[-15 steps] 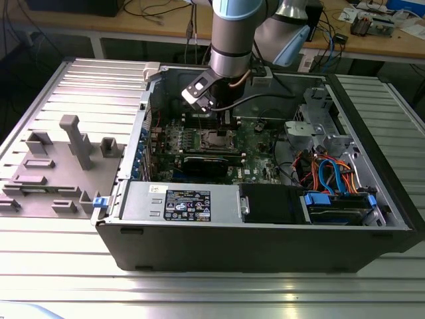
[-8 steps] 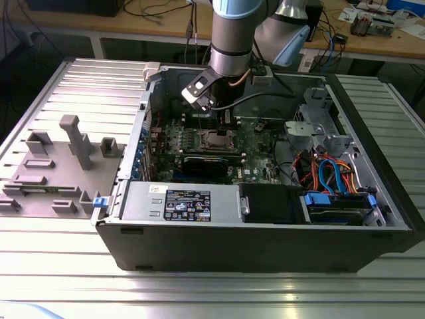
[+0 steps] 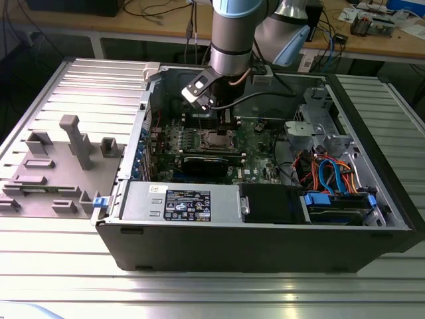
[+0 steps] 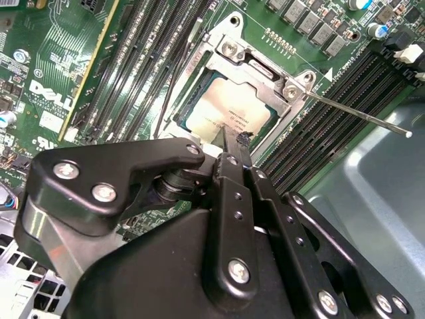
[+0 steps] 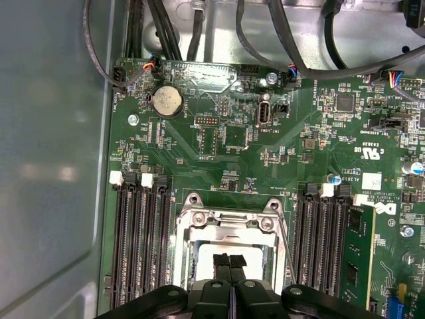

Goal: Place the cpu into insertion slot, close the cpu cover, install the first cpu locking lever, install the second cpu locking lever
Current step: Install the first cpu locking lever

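The cpu point(image 4: 226, 106) lies in the insertion slot point(image 3: 218, 139), near the middle of the exterior view. The cpu cover point(image 4: 255, 66) is down over it, so the pale metal top shows through the cut-out. Nearest in the exterior view, the ribbed metal counter point(image 3: 199, 292) spans the lower frame. On it stands the open case point(image 3: 265, 246), and at the exterior view's left a grey fixture point(image 3: 60, 173) with upright pegs lies just beside the case. Behind the case's near wall sit a labelled power supply point(image 3: 186, 203) and, towards the lower right, a blue-handled drive bay point(image 3: 335, 203) below orange and blue cables point(image 3: 325, 173). Beyond them lies the green board point(image 3: 255, 143), which carries the slot. The arm point(image 3: 232, 33) stands at the upper middle of the frame, and its end effector point(image 3: 224, 125) hangs directly above the slot. In both wrist views the two black fingers point(image 5: 221, 266) are pressed together with nothing between them. Their tips are over the cpu's edge by the cover's rim; whether they touch it I cannot tell. In the second wrist view a thin silvery lever point(image 4: 358, 114) runs from a corner of the cover out across the black memory slots point(image 4: 319, 133), its tip over the grey case wall. Farthest off, along the upper edge of the exterior view, a wooden counter point(image 3: 372, 40) carries loose wires.
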`<action>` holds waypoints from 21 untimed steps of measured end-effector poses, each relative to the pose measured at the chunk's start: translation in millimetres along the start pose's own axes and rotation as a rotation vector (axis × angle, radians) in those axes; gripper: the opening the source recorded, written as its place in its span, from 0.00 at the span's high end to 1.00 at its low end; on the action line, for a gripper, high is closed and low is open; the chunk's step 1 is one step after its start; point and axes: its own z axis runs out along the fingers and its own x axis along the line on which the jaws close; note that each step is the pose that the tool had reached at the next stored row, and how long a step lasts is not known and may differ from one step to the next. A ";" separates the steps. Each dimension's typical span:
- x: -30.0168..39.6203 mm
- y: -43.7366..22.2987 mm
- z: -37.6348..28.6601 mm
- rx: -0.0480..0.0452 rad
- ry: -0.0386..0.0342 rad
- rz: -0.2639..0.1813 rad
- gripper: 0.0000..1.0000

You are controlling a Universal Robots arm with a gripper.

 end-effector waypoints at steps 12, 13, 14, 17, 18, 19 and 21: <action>0.0 0.0 -1.2 0.0003 -0.0057 0.000 0.89; 0.0 0.0 -1.4 0.0004 -0.0058 0.000 0.89; 0.1 0.1 -1.5 0.0004 -0.0057 0.000 0.89; 0.0 0.1 -2.1 0.0003 -0.0057 0.000 0.89; 0.1 0.1 -2.1 0.0002 -0.0055 0.000 0.89; 0.0 0.0 -2.2 0.0003 -0.0057 0.000 0.89; 0.0 0.0 -2.2 0.0003 -0.0058 0.000 0.89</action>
